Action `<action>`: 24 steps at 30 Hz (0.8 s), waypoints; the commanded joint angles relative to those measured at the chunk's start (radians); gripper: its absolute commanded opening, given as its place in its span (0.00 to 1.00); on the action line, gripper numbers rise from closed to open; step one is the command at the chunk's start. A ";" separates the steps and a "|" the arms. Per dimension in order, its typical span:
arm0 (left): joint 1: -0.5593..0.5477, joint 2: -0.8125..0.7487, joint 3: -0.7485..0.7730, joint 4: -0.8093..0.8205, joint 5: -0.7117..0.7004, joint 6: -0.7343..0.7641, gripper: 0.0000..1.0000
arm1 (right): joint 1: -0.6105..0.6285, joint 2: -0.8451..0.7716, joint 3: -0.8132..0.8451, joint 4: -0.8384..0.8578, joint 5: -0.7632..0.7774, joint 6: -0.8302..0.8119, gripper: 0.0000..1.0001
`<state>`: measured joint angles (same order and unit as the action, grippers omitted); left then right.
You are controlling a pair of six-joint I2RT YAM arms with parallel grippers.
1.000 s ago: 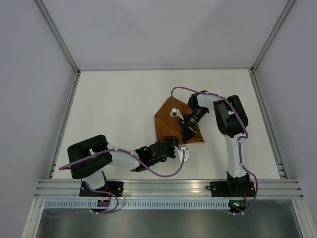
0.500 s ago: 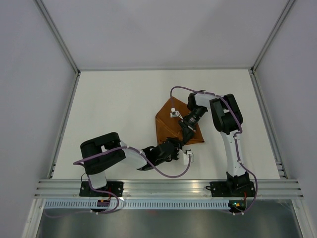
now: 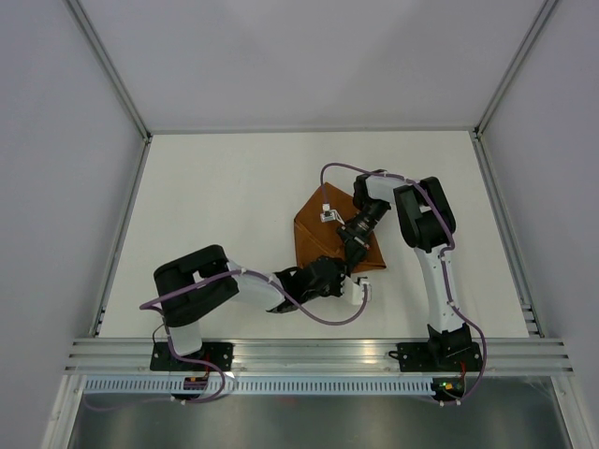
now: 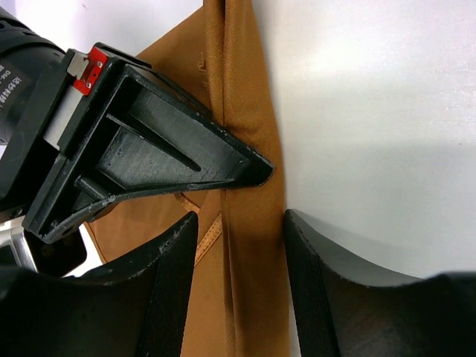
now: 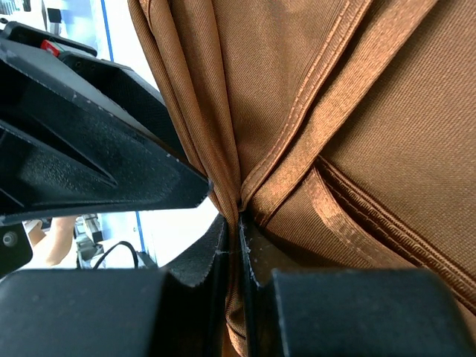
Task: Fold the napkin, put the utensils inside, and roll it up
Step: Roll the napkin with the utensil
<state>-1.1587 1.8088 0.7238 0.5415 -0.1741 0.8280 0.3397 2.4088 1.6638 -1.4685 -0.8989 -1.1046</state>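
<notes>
The napkin (image 3: 318,241) lay folded right of centre on the table (image 3: 215,206). The right gripper (image 5: 239,223) was almost closed, pinching a bunched fold at the cloth's near edge. The left gripper (image 4: 238,238) stood half open, that fold lying between its fingers, unclamped.

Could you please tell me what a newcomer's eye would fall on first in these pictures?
The rust-orange napkin stands out, lying folded on the white table, right of centre. Both arms meet at its near edge. The right gripper has its fingers shut on a bunched fold of the cloth, while the left gripper has its fingers open on either side of a folded strip of it.
</notes>
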 commanded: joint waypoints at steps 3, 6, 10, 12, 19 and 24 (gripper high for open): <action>0.017 0.041 0.049 -0.187 0.070 -0.021 0.55 | -0.004 0.064 0.034 0.050 0.074 -0.074 0.15; 0.030 0.056 0.074 -0.242 0.090 -0.039 0.51 | -0.004 0.069 0.039 0.042 0.069 -0.075 0.16; 0.043 0.070 0.091 -0.279 0.108 -0.067 0.47 | -0.002 0.075 0.039 0.034 0.071 -0.078 0.15; 0.048 0.076 0.106 -0.304 0.116 -0.076 0.46 | -0.004 0.076 0.040 0.031 0.072 -0.084 0.15; 0.065 0.095 0.131 -0.359 0.163 -0.141 0.28 | -0.004 0.079 0.037 0.020 0.064 -0.095 0.16; 0.076 0.101 0.135 -0.373 0.197 -0.179 0.14 | -0.004 0.078 0.039 0.017 0.061 -0.095 0.16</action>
<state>-1.1015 1.8492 0.8680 0.3119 -0.0414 0.7368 0.3355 2.4382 1.6909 -1.5063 -0.9051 -1.1194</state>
